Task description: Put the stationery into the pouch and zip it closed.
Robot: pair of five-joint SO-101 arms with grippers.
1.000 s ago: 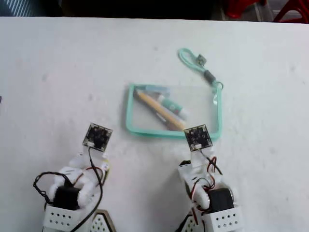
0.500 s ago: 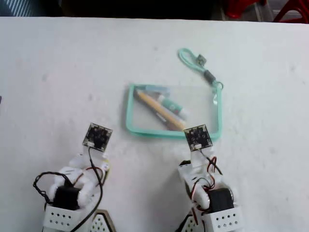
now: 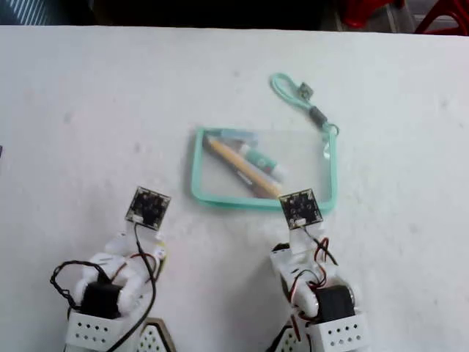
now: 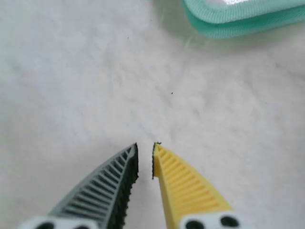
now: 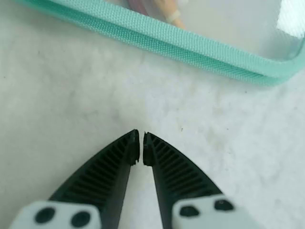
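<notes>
A clear pouch with a teal border lies flat mid-table, holding a wooden pencil and a small white-and-green item. Its teal wrist strap trails toward the far side. My left gripper is shut and empty, low over bare table near the pouch's corner. My right gripper is shut and empty too, just short of the pouch's near edge. Both arms sit at the near edge of the table.
The white table stretches bare around the pouch. Red chair legs stand beyond the far edge. A dark object peeks in at the table's left edge.
</notes>
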